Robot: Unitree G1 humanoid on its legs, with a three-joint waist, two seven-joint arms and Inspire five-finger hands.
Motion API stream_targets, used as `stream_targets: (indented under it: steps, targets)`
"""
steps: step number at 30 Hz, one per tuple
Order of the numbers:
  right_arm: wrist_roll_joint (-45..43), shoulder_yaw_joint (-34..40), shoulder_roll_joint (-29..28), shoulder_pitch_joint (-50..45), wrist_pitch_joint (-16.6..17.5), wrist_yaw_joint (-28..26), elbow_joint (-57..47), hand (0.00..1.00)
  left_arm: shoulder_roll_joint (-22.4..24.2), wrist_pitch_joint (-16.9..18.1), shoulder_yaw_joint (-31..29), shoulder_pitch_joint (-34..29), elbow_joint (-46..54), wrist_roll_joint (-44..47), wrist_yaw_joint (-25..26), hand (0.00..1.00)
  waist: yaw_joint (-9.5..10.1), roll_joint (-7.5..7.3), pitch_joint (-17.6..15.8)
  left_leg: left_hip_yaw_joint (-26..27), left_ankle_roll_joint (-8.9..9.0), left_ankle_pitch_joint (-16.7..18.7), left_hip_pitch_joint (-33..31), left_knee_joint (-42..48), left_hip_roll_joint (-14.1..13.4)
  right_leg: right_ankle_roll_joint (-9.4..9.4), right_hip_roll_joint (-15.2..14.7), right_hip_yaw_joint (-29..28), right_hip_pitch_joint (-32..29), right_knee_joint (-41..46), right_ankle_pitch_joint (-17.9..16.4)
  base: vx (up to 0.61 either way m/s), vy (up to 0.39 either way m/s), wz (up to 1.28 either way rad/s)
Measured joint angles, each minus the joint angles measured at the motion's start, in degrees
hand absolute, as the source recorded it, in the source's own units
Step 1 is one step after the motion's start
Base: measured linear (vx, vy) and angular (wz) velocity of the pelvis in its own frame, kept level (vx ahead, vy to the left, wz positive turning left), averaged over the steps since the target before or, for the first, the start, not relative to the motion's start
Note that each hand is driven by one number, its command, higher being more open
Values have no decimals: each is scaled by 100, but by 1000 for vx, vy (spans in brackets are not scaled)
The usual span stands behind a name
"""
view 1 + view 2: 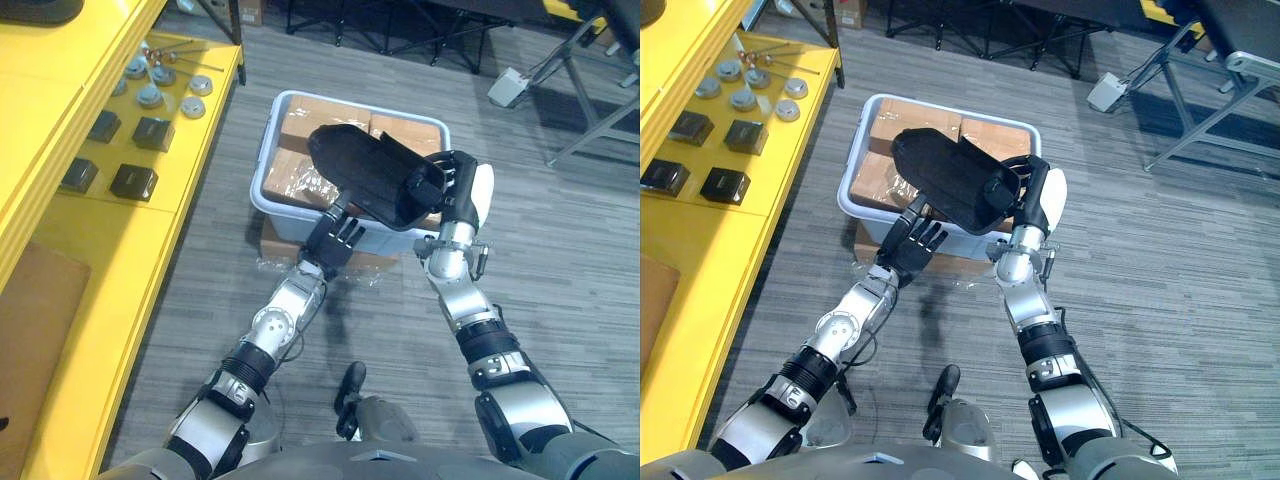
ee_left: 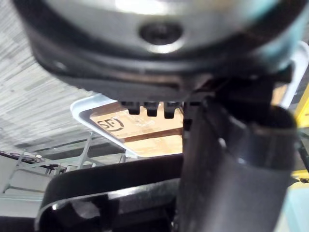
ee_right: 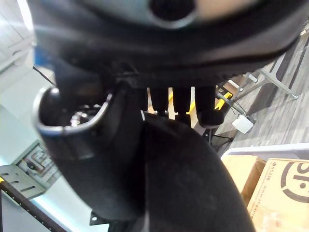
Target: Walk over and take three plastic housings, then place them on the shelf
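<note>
The black plastic housing point(image 1: 370, 180) hides much of the brown boxes point(image 1: 310, 118) in the bin point(image 1: 283, 226) under it. The right hand point(image 1: 458, 195) curls round its right end; the left hand point(image 1: 335, 240) holds straight fingers up to its near-left edge.

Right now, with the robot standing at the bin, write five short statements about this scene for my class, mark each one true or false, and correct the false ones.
1. The black plastic housing is held up over the bin. True.
2. The right hand is clear of the housing. False: its fingers curl round the housing's end.
3. The bin holds cardboard boxes. True.
4. The yellow shelf stands on the robot's right. False: it is on its left.
5. The left hand lies flat on the floor. False: it is raised, with straight fingers against the housing's lower end.
</note>
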State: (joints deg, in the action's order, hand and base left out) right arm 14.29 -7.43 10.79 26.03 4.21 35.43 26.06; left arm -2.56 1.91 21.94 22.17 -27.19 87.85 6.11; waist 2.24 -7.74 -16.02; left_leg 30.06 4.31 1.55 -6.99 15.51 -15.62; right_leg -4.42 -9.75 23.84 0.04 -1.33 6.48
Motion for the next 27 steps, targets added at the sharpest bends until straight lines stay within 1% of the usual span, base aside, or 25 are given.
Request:
stream_targets:
  steps: [2, 3, 5, 11, 16, 17, 27]
  targets:
    - [0, -60, -4, -51, 239, -26, -3, 0, 0, 65, -39, 44, -7, -26, 123, 100, -3, -9, 15, 15, 2, 2, 53, -8, 3, 0, -1, -24, 35, -1, 3, 0, 0, 0]
    - [0, -117, -6, -51, 291, -31, -10, 0, 0, 70, -46, 70, -31, -29, 152, 100, -8, -8, 19, 15, 3, 2, 55, -8, 4, 4, -1, -26, 38, -6, 9, -17, 12, -3]
    - [1, -265, -65, -105, 409, -140, -131, 0, 3, 192, -104, 104, -158, -31, 263, 100, -45, -23, 122, 41, 3, 2, 55, -20, 16, 16, 6, -42, 48, -103, 69, -10, 4, -5]
    - [57, -506, -257, -380, 494, -365, -371, 0, 30, 318, -160, 103, -418, -16, 358, 100, -74, -44, 294, 45, 0, 1, 156, -67, 75, -2, -15, -38, 168, -182, 93, 0, 0, 0]
    - [49, -582, -276, -584, 508, -380, -445, 0, 50, 362, -128, 103, -672, -22, 383, 100, -95, -49, 304, 42, -2, 1, 205, -72, 90, -7, -28, -37, 217, -187, 97, 0, 0, 0]
    - [45, -583, -278, -630, 509, -379, -445, 0, 51, 409, -84, 103, -710, -22, 395, 0, -95, -49, 304, 42, -2, 1, 217, -75, 91, -7, -27, -38, 227, -189, 97, 0, 0, 0]
    - [-56, -613, -383, -1038, 563, -254, -445, 0, 55, 565, 24, 82, -879, -41, 401, 0, -109, -49, 356, 87, 6, 5, 310, -122, 108, -21, -21, -43, 314, -287, 124, 10, -3, -1]
